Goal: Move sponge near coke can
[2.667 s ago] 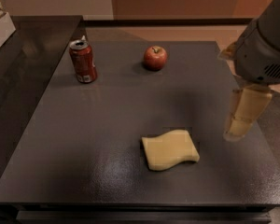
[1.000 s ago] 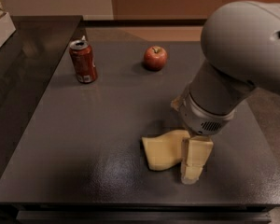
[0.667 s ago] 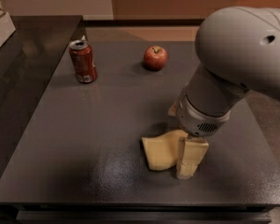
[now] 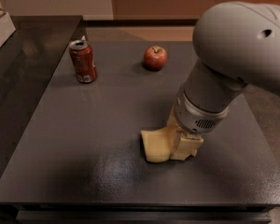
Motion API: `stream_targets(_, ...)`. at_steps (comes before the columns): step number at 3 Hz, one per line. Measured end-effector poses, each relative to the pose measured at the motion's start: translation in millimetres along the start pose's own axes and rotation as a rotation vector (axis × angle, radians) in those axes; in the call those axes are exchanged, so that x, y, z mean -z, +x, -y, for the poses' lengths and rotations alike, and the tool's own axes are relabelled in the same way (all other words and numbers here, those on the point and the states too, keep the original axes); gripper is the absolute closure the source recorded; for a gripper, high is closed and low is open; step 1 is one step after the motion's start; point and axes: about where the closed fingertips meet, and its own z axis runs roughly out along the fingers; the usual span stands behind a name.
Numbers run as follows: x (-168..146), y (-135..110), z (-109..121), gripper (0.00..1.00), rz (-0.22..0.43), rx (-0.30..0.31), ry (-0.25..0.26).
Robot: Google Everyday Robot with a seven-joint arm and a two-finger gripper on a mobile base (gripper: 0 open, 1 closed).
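The pale yellow sponge (image 4: 155, 145) lies flat on the dark table (image 4: 84, 125), right of centre near the front. My gripper (image 4: 184, 146) hangs from the big grey arm and sits down on the sponge's right half, covering that part. The red coke can (image 4: 83, 61) stands upright at the far left of the table, well away from the sponge and the gripper.
A red apple (image 4: 155, 58) sits at the far middle of the table, right of the can. The table's front edge (image 4: 130, 203) runs close below the sponge. A pale box (image 4: 0, 22) stands on the darker counter at far left.
The arm has swung in from the right edge and come down over the sponge's right side, shifting a little left. The sponge has shifted slightly toward the back; the can and apple stay where they were.
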Motion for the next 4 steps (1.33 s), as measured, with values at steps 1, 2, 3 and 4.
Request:
stream_targets(1, 12.6, -11.4, 13.1, 0.86, 0.001, -0.008, 0.011)
stream_targets(2, 24.9, -30.7, 38.6, 1.0, 0.005, -0.031, 0.054)
stream_targets(3, 34.1, -53.3, 74.2, 1.0, 0.006, -0.071, 0.116)
stream_targets(4, 31.9, -76.9, 106.6, 1.0, -0.002, -0.107, 0.168)
